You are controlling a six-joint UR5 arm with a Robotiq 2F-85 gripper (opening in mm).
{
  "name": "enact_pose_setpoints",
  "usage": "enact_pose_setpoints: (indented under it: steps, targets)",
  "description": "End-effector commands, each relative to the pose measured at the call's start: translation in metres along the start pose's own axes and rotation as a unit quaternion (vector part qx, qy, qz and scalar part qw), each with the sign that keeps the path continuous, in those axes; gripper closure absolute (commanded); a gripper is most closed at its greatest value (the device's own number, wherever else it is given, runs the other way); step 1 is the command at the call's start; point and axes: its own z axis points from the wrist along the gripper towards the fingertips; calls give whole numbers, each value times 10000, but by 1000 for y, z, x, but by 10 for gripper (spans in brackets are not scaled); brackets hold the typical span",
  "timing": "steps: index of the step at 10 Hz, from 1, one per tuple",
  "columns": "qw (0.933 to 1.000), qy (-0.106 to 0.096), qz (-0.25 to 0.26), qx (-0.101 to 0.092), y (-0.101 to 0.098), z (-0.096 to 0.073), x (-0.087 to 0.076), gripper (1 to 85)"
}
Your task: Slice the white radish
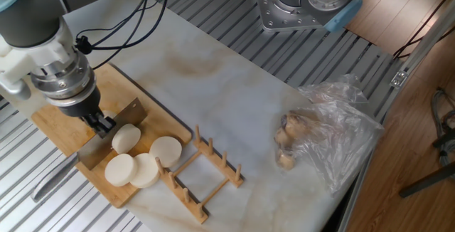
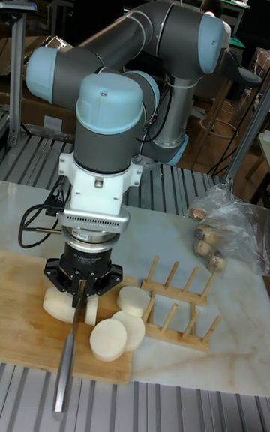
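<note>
Fixed view looks down from high beside the rack [image 1: 202,171]; tall view faces it low, near; both share the board [image 1: 64,125].

Four radish discs [image 1: 149,159], one stub [image 2: 55,304]
</note>
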Motion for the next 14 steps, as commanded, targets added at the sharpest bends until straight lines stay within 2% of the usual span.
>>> enact_pose_setpoints:
  steps: [1,4,6,14]
  targets:
    - [9999,-94,30,-82,1,1,-14,663]
    - [9999,-79,31,-97,1,4,-19,687]
    - [9996,162,-89,-213,7,5,-7,690]
    - [9991,234,-219,-273,10,15,-7,700]
